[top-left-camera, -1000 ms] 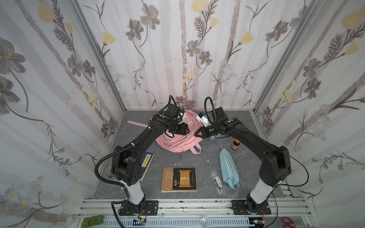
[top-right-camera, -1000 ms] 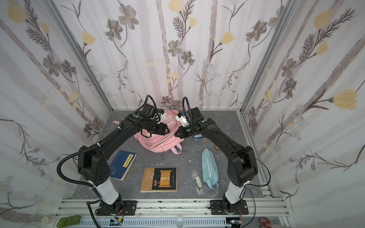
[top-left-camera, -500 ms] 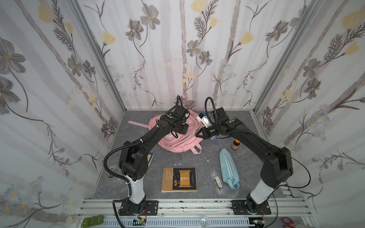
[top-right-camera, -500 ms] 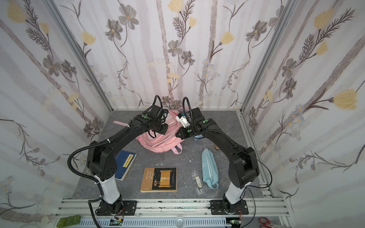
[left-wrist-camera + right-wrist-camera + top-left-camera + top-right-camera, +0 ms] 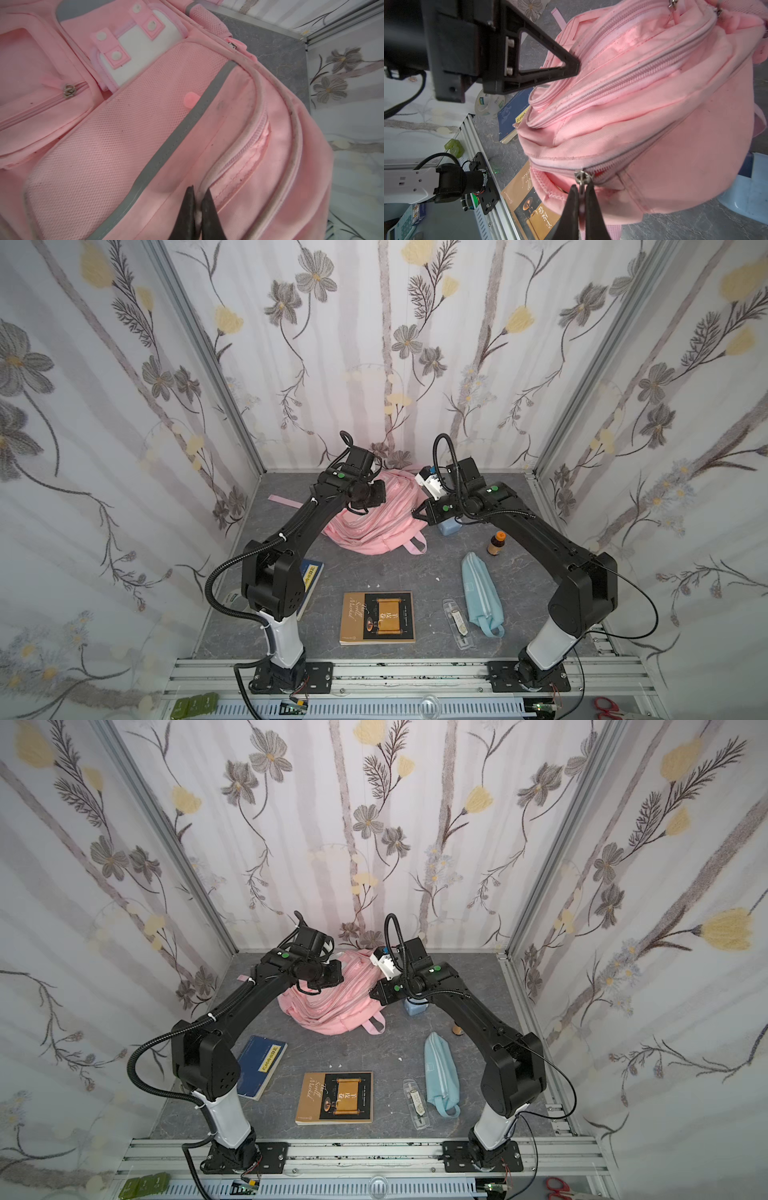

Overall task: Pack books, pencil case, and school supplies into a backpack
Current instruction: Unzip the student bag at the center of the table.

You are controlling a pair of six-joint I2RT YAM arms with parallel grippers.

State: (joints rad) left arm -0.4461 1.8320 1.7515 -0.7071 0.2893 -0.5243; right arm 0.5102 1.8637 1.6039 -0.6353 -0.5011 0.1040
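Note:
The pink backpack (image 5: 374,526) (image 5: 332,1006) lies at the back of the table. My left gripper (image 5: 198,193) is shut on its white piping beside a zip, and its fingers (image 5: 550,64) press into the backpack's top. My right gripper (image 5: 581,190) is shut on a metal zipper pull (image 5: 581,177) at a partly open pocket. Near the front lie the brown-gold book (image 5: 378,617), the dark blue book (image 5: 262,1067), the light-blue pencil case (image 5: 480,593) and a clear plastic case (image 5: 457,622). A pale-blue gadget (image 5: 449,526) sits under my right arm. The tape roll (image 5: 489,104) lies beside the blue book.
A small brown bottle (image 5: 496,543) with an orange cap stands right of the backpack. A pink strip (image 5: 284,502) lies at the back left. Patterned walls close in three sides, and an aluminium rail (image 5: 415,670) runs along the front.
My left gripper has moved toward the back over the backpack's top and closed on its piping. The right gripper has stayed shut on the zipper pull.

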